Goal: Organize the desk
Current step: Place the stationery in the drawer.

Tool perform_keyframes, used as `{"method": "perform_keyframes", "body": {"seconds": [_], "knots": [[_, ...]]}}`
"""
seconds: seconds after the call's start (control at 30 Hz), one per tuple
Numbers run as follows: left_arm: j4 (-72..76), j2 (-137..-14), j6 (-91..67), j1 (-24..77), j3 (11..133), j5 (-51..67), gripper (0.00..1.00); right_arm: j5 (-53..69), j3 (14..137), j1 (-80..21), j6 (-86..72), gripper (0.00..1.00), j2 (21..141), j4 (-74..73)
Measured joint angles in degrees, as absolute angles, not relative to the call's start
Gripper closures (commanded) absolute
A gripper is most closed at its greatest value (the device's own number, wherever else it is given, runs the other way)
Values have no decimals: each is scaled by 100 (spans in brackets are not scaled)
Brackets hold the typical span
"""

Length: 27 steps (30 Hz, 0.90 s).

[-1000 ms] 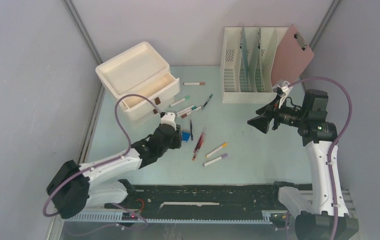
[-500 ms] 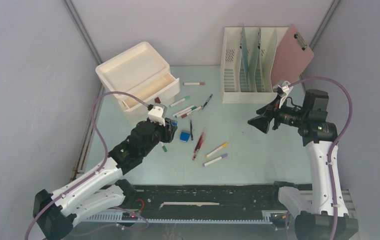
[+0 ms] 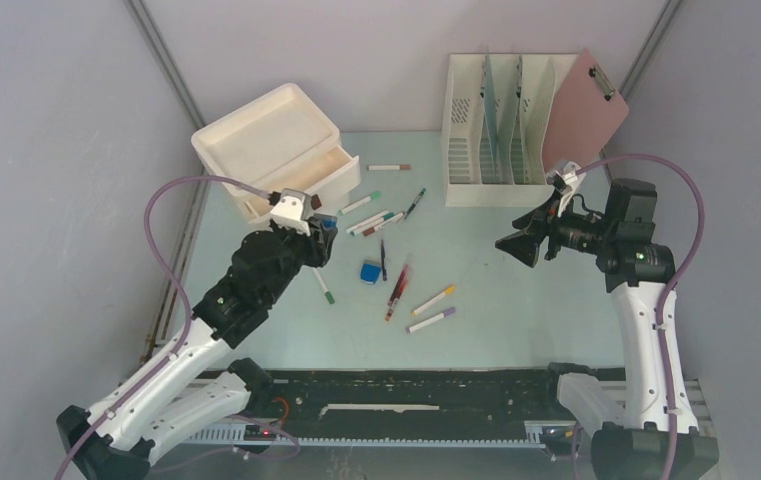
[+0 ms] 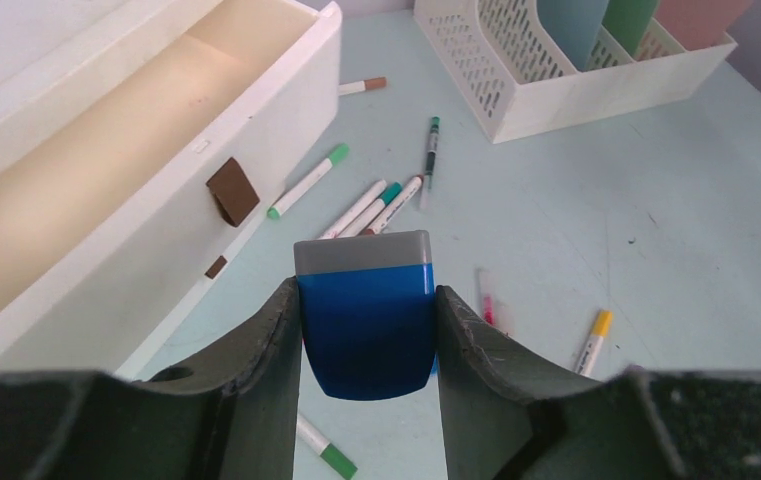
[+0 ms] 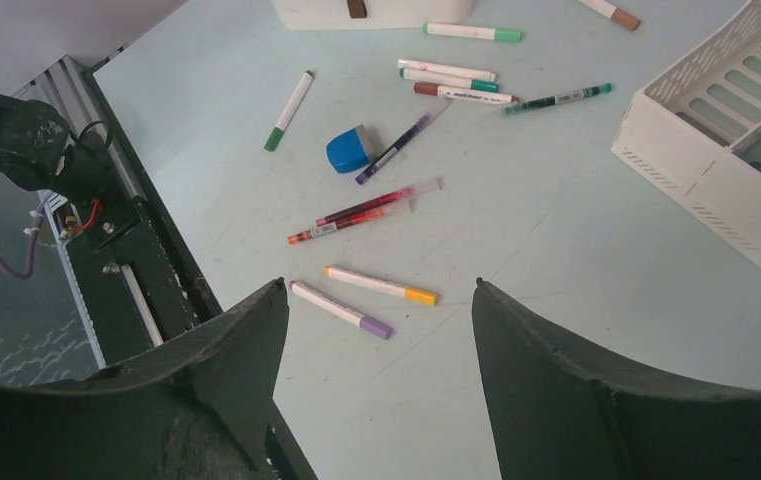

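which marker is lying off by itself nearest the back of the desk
The white marker with the brown cap, alone between the drawer unit and the file rack. The other markers lie nearer the front of the desk.

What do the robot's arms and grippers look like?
The left arm and right arm have white shells, black joints. The left gripper and right gripper have dark curved fingers. A purple cable runs along each arm; a green light shows on the right one.

Cream drawer unit [image 3: 266, 135], drawer open; cream file rack [image 3: 461, 150], pink clipboard [image 3: 588, 105] at its right end; scattered markers [image 3: 430, 320]; blue block [image 4: 364, 330].
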<state>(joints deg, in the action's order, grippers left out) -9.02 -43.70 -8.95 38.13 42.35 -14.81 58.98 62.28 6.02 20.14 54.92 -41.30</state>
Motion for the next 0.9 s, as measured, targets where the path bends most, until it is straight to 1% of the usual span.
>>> {"method": "perform_keyframes", "body": {"seconds": [0.17,0.37,0.6,0.9], "knots": [[-919,-4530,-895,3568,4300,-1468,100,5896,6228,591,2027,25,5492,-4130],[-902,-4685,-843,3389,4668,-1492,99,5892,6228,585,2029,25,5494,-4130],[-792,-4792,-530,3013,4941,-1802,98,5898,6228,602,2027,25,5492,-4130],[-642,-5402,-403,2412,5210,-1940,96,5898,6228,600,2027,25,5492,-4130]]}}
